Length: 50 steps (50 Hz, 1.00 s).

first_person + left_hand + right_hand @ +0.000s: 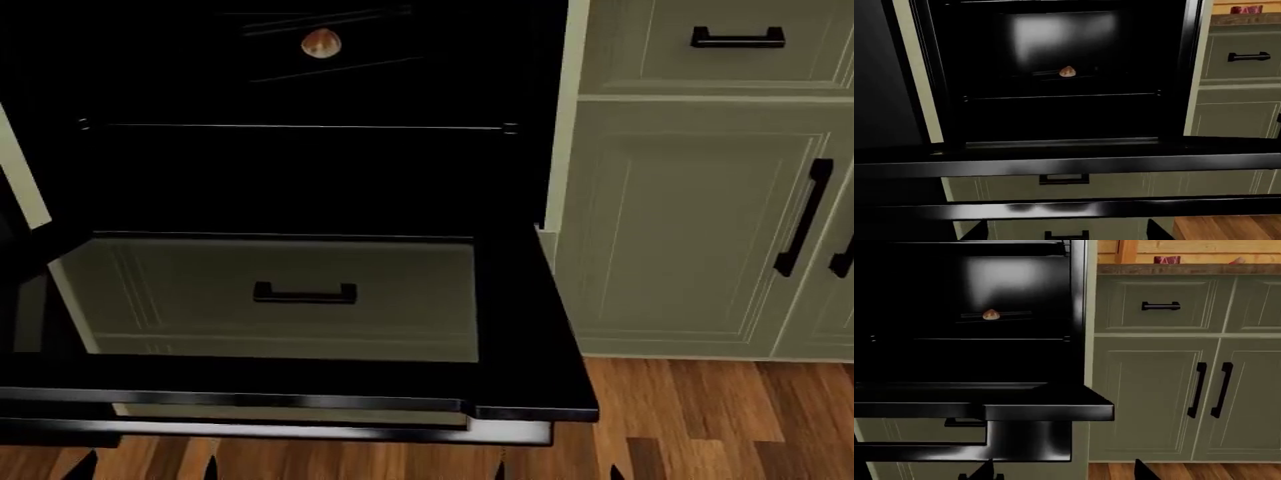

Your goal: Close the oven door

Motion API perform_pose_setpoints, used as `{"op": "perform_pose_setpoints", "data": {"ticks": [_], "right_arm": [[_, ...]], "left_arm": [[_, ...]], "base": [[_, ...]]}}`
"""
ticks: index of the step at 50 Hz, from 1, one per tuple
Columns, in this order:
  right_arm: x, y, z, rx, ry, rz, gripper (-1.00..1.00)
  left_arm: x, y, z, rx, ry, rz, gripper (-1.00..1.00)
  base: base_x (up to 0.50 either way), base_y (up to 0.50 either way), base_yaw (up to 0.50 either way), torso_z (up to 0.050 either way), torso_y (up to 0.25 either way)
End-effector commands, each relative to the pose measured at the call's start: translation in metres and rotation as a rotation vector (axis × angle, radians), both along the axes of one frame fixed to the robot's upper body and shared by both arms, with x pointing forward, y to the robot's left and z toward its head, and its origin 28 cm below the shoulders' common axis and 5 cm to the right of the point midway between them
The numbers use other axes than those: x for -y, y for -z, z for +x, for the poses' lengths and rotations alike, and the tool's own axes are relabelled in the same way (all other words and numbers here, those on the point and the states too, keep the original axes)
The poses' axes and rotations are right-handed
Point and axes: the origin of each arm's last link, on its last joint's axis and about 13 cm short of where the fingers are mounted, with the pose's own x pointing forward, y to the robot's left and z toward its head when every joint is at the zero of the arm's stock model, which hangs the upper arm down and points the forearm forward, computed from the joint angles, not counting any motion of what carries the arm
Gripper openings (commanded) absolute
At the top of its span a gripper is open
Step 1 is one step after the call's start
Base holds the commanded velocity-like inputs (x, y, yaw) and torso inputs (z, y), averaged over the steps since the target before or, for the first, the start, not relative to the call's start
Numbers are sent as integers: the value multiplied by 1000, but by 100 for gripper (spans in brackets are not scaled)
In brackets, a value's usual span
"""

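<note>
The oven door (534,330) is a glossy black panel hanging open and lying flat, level with the oven's mouth. Its glass window (267,300) shows the pale drawer below. The long bar handle (267,430) runs along the near edge. My left gripper (144,468) and right gripper (561,470) sit just below and in front of that handle, with only their dark tips showing. In the left wrist view the left gripper (1067,234) is open under the handle (1067,209), holding nothing. The right gripper (1064,472) is open near the door's right corner (1054,407).
A small bread roll (320,43) lies on a rack deep in the dark oven cavity. Pale green cabinet doors (694,230) and a drawer (721,45) stand to the right. A drawer front (1064,178) sits under the oven. Wooden floor (721,420) lies below.
</note>
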Motion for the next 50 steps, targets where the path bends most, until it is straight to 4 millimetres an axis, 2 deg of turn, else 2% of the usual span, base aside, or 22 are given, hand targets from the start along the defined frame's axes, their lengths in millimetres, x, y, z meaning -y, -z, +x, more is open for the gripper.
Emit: {"op": "perform_pose_setpoints", "data": {"ticks": [1, 50], "right_arm": [[0, 0, 0, -1, 0, -2, 100], [0, 0, 0, 1, 1, -5, 100]], "left_arm": [[0, 0, -1, 2, 0, 5, 100], [0, 0, 0, -3, -1, 9, 100]], "base": [[0, 0, 0, -50, 0], [0, 0, 0, -50, 0]]}}
